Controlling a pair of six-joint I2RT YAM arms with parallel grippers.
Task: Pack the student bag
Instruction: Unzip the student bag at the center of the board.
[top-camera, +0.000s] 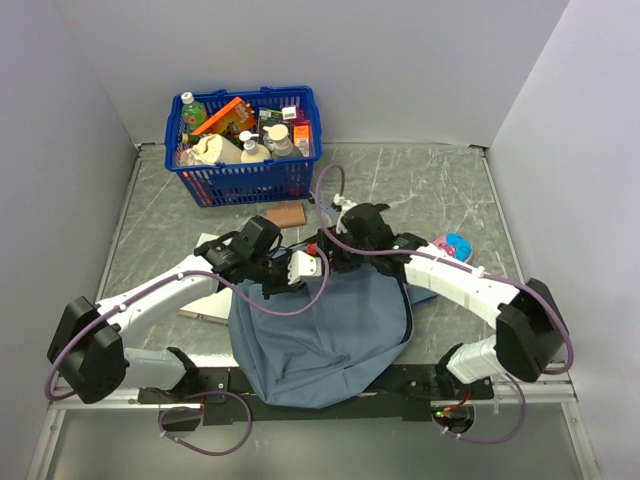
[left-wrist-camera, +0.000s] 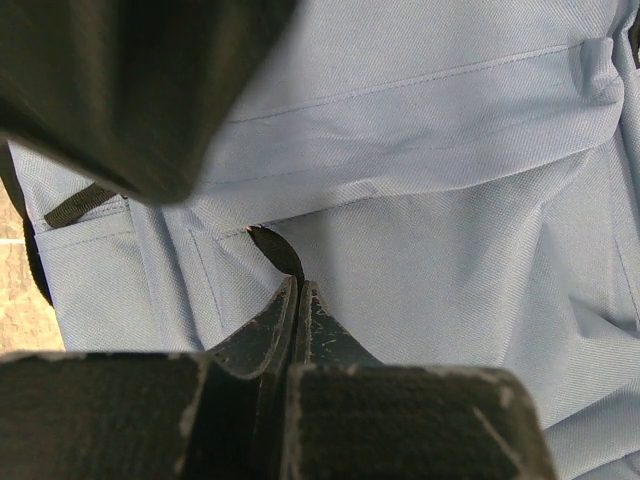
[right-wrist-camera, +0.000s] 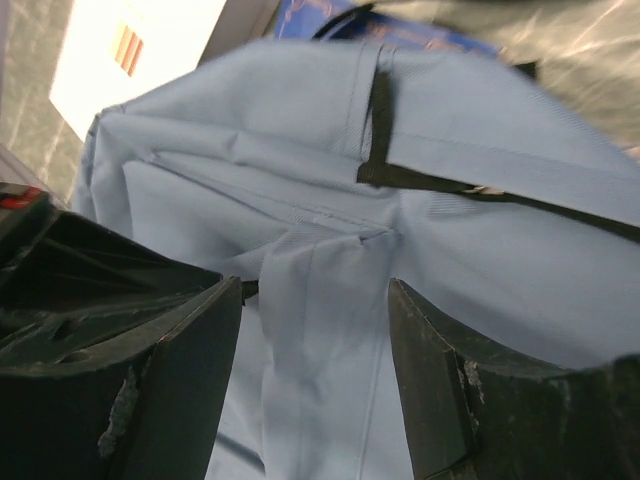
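Note:
The student bag (top-camera: 320, 335), a soft grey-blue backpack, lies slumped at the near middle of the table. Both grippers meet at its far edge. My left gripper (top-camera: 300, 268) is shut, and in the left wrist view its fingertips (left-wrist-camera: 298, 283) pinch a small black tab (left-wrist-camera: 272, 245) on the bag's fabric (left-wrist-camera: 450, 250). My right gripper (top-camera: 335, 250) is open. In the right wrist view its jaws (right-wrist-camera: 312, 285) straddle a raised fold of the bag's cloth (right-wrist-camera: 320, 330), with a black strap (right-wrist-camera: 380, 120) running beyond it.
A blue plastic basket (top-camera: 245, 175) full of bottles and packets stands at the back left. A brown block (top-camera: 285, 213) lies just in front of it. A pink pencil case (top-camera: 455, 245) sits right of the arms. A white book (top-camera: 205, 300) lies under the left arm.

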